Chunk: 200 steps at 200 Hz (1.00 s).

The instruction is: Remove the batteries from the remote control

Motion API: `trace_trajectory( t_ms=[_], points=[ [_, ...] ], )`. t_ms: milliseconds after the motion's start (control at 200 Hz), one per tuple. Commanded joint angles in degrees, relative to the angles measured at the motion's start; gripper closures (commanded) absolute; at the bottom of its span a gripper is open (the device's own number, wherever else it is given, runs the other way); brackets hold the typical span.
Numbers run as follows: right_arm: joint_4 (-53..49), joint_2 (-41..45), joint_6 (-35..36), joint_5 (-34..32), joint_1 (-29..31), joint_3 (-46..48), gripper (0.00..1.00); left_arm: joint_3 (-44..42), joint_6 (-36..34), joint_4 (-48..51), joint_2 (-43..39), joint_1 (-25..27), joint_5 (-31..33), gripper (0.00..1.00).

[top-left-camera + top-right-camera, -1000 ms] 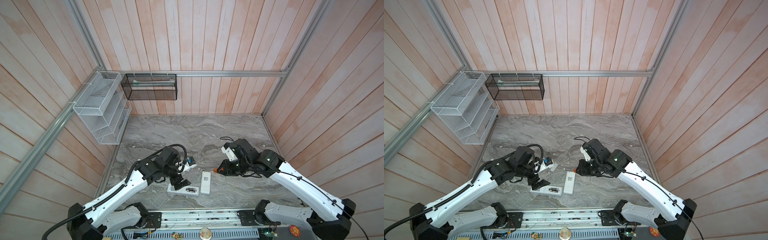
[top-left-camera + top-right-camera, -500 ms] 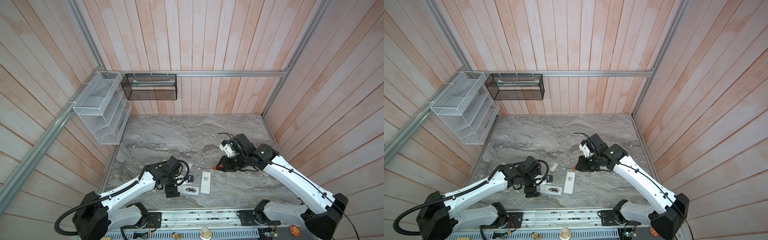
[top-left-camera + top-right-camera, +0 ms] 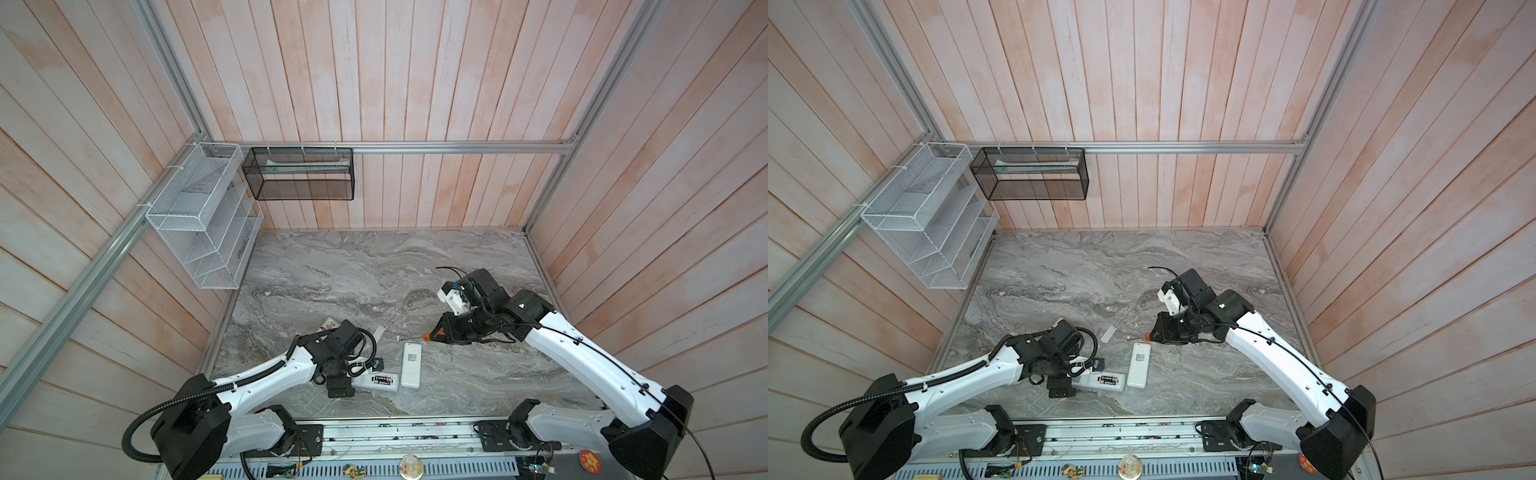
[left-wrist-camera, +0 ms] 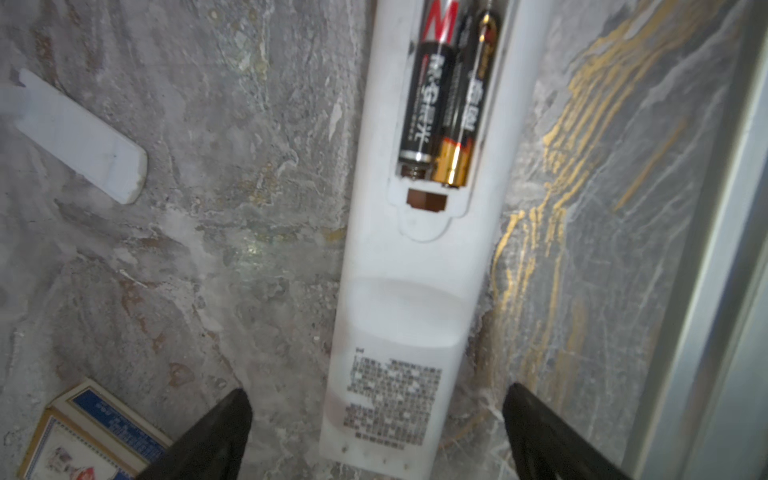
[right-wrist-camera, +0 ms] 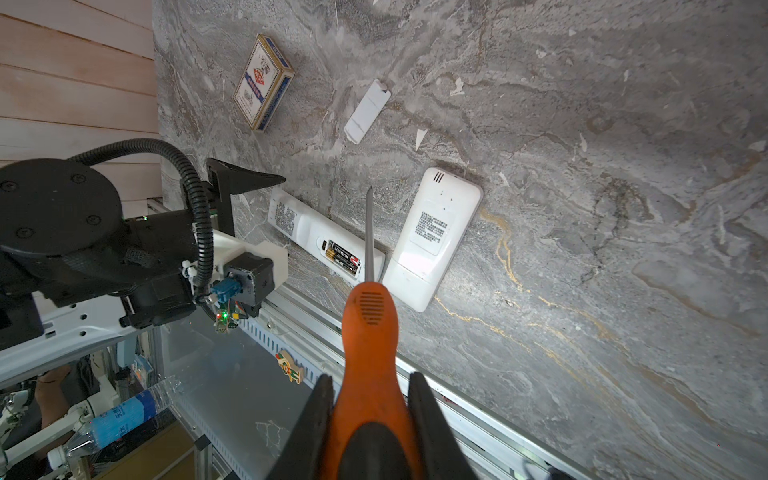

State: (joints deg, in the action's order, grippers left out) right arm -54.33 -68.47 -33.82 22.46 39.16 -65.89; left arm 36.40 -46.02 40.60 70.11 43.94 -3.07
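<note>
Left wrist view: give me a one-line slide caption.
Open left gripper flanks the long white plastic remote, two black cylindrical batteries exposed in its uncovered bay.

Left pincer (image 4: 376, 392) now down astride remote (image 4: 407, 291)

inspection of legible marks.

- batteries (image 4: 440, 104), in the open bay of the remote (image 4: 409, 291) ahead of the left gripper (image 4: 376, 395): white chinese-style characters run along both black cells, brand not decipherable. one cell carries a red-and-white zigzag like an "m" or "w".
- remote back, between the left gripper's jaws: block of fine print, illegible.
- card box (image 4: 83, 428), just beside the left gripper: blue label, print illegible.
- second remote (image 5: 434, 232), ahead of the right gripper (image 5: 370, 399): printed panel, illegible.
</note>
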Motion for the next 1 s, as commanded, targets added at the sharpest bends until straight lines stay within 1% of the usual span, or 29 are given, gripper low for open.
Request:
trace_trajectory(
  t_ms=[0,115,175,280,340,455,685,870,995],
  points=[
    [1.13,0.55,1.04,1.01,-0.48,0.40,1.00,-0.81,-1.09,-2.99,1.49,0.19,1.55,0.04],
    [1.11,1.30,1.04,0.94,-0.74,0.63,1.00,-0.54,-0.90,-3.25,3.42,0.16,0.40,0.05],
    [1.16,1.73,0.95,0.76,-0.84,0.89,1.00,-0.20,-0.89,-2.86,4.04,0.22,-0.28,0.07],
    [1.33,2.60,0.73,0.50,-1.09,1.34,1.00,0.08,-0.81,-1.94,4.84,0.26,-2.77,0.22],
    [1.42,3.05,0.57,0.39,-1.20,1.68,1.00,-0.25,-0.69,-1.91,4.96,0.29,-4.03,0.27],
    [1.69,3.66,0.52,0.39,-1.67,2.12,1.00,-1.40,-0.56,-2.97,4.82,0.35,-4.50,0.41],
    [1.97,4.35,0.51,0.46,-2.15,2.30,1.00,-1.67,0.32,-3.83,4.84,0.46,-4.43,0.44],
    [0.51,4.56,0.69,0.23,-2.19,1.34,1.00,0.71,2.50,-4.01,6.01,0.70,-5.99,0.54],
    [-1.13,4.39,1.17,-0.30,-2.41,0.81,1.00,3.11,4.16,-3.70,8.52,2.44,-6.48,0.60]
  ],
)
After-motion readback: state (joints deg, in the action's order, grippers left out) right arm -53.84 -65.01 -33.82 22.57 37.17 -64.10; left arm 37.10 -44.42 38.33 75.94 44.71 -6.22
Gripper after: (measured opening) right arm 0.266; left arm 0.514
